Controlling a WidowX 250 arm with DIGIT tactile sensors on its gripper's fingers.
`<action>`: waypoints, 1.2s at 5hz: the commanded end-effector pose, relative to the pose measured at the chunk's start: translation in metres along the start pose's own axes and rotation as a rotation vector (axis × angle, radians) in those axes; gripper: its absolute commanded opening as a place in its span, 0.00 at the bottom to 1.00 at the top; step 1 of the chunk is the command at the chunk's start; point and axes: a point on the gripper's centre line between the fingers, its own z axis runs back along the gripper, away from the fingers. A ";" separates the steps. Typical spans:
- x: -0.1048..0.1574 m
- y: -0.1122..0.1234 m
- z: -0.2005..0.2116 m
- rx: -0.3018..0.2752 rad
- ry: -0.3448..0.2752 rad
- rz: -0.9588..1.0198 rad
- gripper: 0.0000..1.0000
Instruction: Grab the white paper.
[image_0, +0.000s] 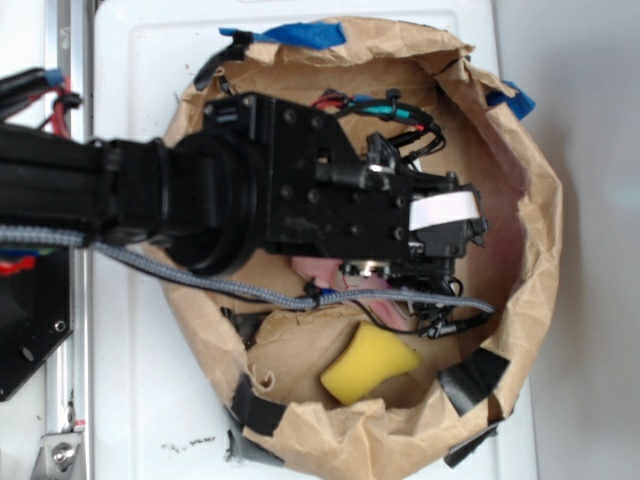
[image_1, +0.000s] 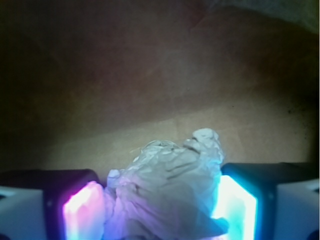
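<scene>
The black robot gripper (image_1: 161, 207) reaches inside the brown paper-lined basin (image_0: 530, 250), its fingers (image_1: 82, 212) pressed against the crumpled off-white paper ball (image_1: 167, 182); the grasp looks made, lifting clear seems next

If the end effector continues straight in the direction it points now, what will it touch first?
Probably nothing new: the white paper already sits between the end effector fingers and seems to touch both glowing pads. Beyond the paper, the next thing would be the brown paper lining of the bowl, though depth is hard to judge.
</scene>
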 end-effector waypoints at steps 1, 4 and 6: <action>0.008 -0.001 0.007 -0.005 -0.034 0.007 0.00; 0.000 -0.008 0.092 -0.103 -0.077 0.006 0.00; 0.003 0.012 0.152 0.017 0.094 0.061 0.00</action>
